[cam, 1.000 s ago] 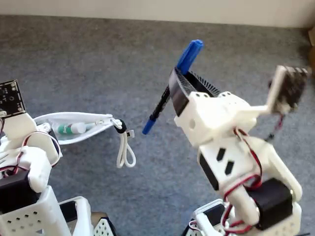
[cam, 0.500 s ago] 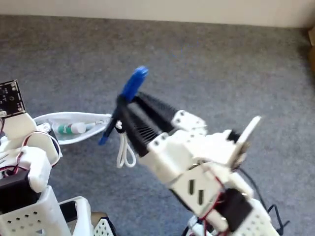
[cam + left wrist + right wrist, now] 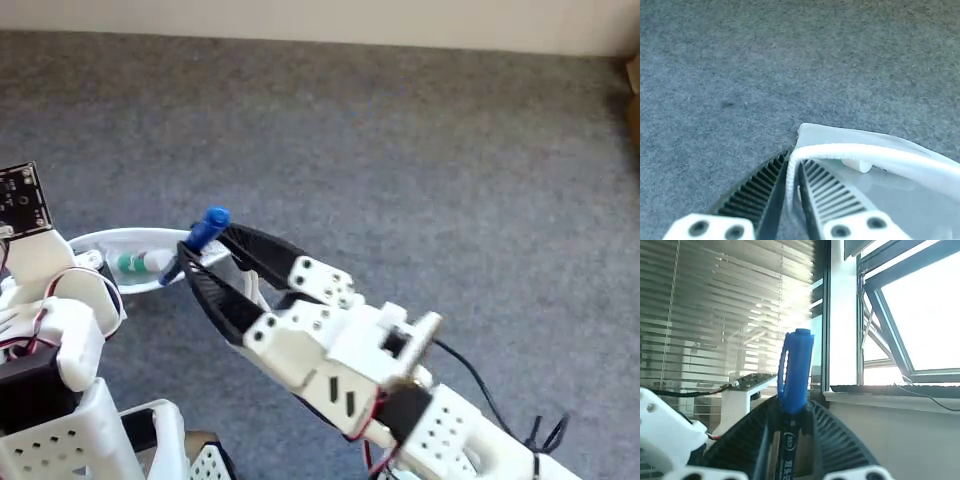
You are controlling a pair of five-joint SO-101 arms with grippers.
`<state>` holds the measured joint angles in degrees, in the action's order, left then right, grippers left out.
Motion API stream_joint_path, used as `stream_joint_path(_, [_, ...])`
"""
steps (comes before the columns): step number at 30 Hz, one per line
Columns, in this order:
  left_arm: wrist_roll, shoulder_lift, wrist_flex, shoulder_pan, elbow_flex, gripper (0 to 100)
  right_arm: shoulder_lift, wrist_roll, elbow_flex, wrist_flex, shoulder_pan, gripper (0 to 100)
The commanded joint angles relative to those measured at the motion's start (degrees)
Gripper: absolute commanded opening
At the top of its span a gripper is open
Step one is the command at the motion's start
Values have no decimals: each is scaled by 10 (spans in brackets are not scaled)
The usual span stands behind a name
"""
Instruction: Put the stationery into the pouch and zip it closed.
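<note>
Pen (image 3: 205, 232), light, stiff and smooth by our reckoning, is clenched mid-barrel in the right gripper (image 3: 200, 243), its lower end at the open mouth of the pouch (image 3: 92, 240). We judge the pouch soft and floppy, best held at its rim, where the left gripper (image 3: 792, 167) is pinched on it. It lies on grey carpet (image 3: 420, 150), well short of the carpet's far edge at the wall (image 3: 300, 20); the room has slatted blinds (image 3: 715, 305) and a bright window (image 3: 920, 315).
</note>
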<state>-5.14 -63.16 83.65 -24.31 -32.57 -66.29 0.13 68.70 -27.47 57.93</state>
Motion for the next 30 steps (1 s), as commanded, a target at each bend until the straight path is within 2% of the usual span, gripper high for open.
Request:
stream_joint_path(1, [5,-3,-7,-7,0,11,68,11,-45,-58,7,5])
stream_joint_path(12, [5,-3,-7,-7,0,11,229,11,-44,-200,6,5])
stream_joint_path(19, [5,-3,-7,-7,0,11,242,11,-30,-214,7,16])
stream_joint_path(25, [5,-3,-7,-7,0,11,220,11,7,-214,7,182])
stream_joint_path(30, [5,-3,-7,-7,0,11,189,11,24,-214,7,188])
